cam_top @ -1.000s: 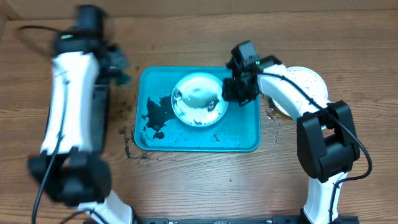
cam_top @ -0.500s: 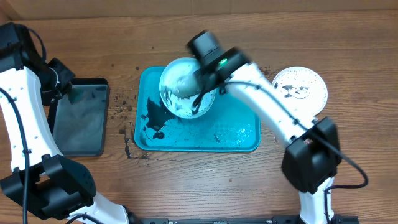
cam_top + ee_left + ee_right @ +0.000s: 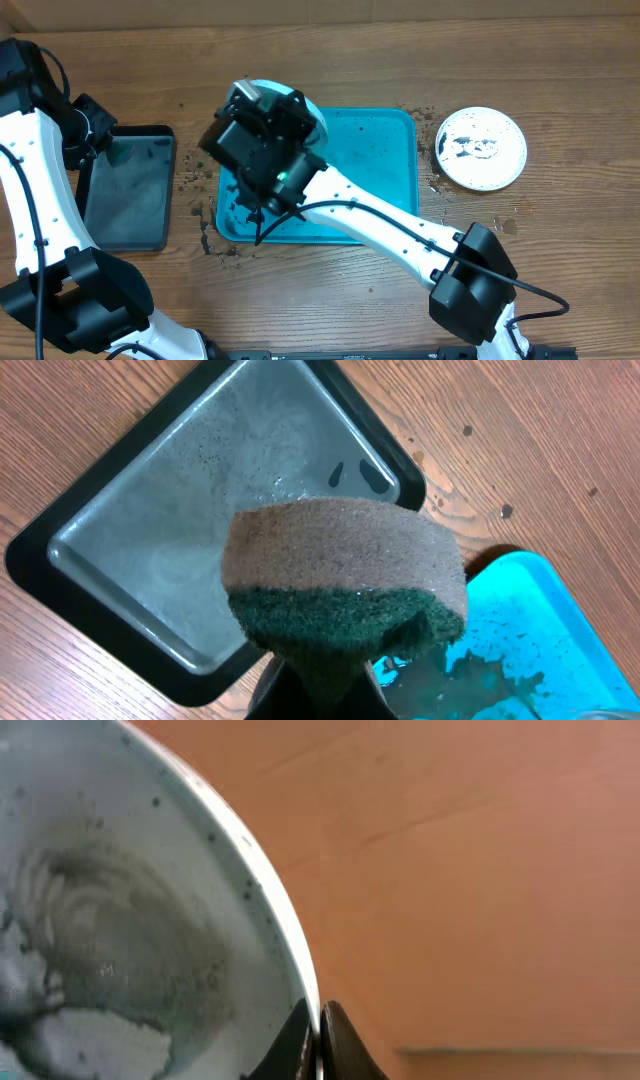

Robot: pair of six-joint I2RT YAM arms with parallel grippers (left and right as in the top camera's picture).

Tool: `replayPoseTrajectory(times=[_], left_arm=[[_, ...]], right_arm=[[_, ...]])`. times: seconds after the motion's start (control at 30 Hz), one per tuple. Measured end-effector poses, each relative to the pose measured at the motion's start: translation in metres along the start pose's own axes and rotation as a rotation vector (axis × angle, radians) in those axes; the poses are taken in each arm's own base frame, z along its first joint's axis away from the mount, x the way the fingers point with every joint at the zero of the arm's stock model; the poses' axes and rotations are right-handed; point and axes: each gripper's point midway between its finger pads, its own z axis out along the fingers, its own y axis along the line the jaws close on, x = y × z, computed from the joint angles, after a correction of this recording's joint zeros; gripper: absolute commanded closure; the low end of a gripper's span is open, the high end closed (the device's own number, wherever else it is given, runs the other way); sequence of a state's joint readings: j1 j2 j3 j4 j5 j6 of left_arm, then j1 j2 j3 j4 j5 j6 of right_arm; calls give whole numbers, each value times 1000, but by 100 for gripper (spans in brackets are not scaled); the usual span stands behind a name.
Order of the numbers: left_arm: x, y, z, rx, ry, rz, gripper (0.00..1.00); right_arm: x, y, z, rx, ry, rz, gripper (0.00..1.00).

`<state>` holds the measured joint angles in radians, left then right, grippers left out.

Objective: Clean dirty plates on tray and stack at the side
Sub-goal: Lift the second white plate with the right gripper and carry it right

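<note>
Left fingers (image 3: 303, 688) are clamping the sponge (image 3: 345, 575) over the black tray (image 3: 130, 205). Right fingers (image 3: 306, 1046) are pinching the white plate (image 3: 120, 920) above the turquoise tray (image 3: 380, 180). The other white plate (image 3: 482, 148) is sitting on the counter (image 3: 570, 250), far right.

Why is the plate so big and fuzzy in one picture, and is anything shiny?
Right wrist view: the plate sits against the lens, so it looks soft, and the brown background is blurred. Left wrist view: the sponge is sharp, and the black tray has a pale wet shine. Overhead view: even light, faint shadows.
</note>
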<state>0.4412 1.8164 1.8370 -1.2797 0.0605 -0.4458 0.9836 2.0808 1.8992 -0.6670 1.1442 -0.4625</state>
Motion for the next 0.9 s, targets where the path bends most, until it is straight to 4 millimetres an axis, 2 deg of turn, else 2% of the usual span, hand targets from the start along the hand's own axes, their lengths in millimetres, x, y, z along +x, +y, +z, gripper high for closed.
replayPoseTrajectory(times=[0.07, 0.2, 0.37, 0.43, 0.5, 0.53, 0.57, 0.6, 0.67, 0.73, 0.9], left_arm=[[0, 0, 0, 0, 0, 0, 96], [2, 1, 0, -3, 7, 0, 96], [2, 1, 0, -3, 7, 0, 96], [2, 1, 0, -3, 7, 0, 96], [2, 1, 0, -3, 7, 0, 96], [2, 1, 0, -3, 7, 0, 96], [2, 1, 0, -3, 7, 0, 96], [2, 1, 0, -2, 8, 0, 96], [2, 0, 0, 0, 9, 0, 96], [2, 0, 0, 1, 9, 0, 96], [2, 0, 0, 0, 9, 0, 96]], right_arm=[[-4, -12, -4, 68, 3, -48, 96], [-2, -23, -8, 135, 31, -112, 96], [0, -24, -8, 145, 38, -102, 96], [5, -19, -6, 115, 44, -100, 96], [14, -1, -2, 10, 49, -125, 96], [26, 18, 4, -111, 62, -143, 96], [34, 28, 9, -182, 78, -147, 96], [42, 32, 14, -224, 100, -140, 96], [53, 28, 24, -223, 147, -67, 96], [57, 14, 33, -183, 172, 51, 96], [64, -17, 30, -250, 191, 314, 96]])
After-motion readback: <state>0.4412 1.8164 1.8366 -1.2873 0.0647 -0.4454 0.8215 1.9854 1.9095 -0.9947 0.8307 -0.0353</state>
